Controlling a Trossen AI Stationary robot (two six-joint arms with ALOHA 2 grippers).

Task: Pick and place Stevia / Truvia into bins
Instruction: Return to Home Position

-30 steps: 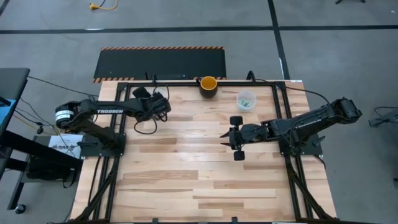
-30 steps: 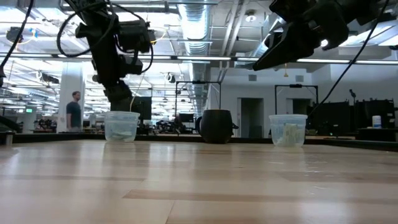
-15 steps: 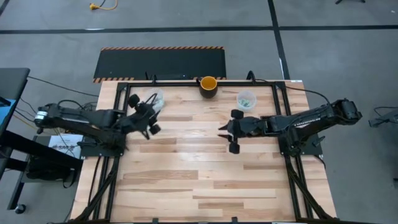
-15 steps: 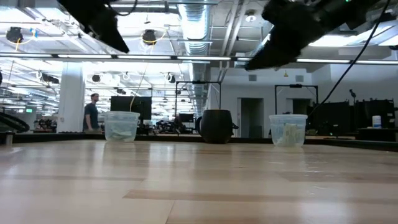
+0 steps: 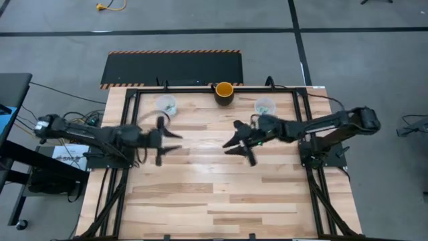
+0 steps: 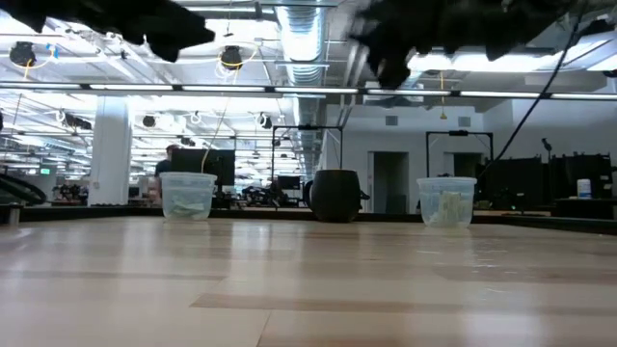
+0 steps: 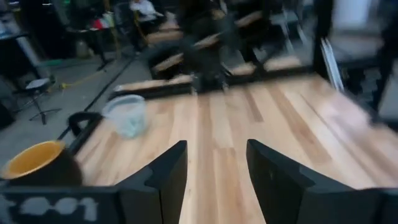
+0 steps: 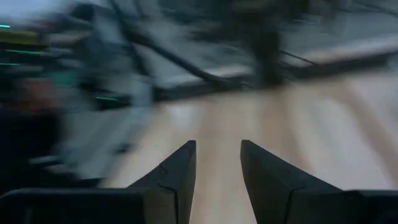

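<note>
- Jaws of left gripper: parted, nothing between the 2 fingers; raised above the left half of the table, pointing toward its middle.
- Jaws of right gripper: parted too, gap empty; raised near the table's middle, facing the left gripper, well apart from it.
- 2 bins upright along the far edge: left clear cup and right clear cup, with a yellow-orange cup between them.
- Green-and-white sachets inside the right clear cup.
- Pale contents low in the left clear cup, too faint to name.
</note>
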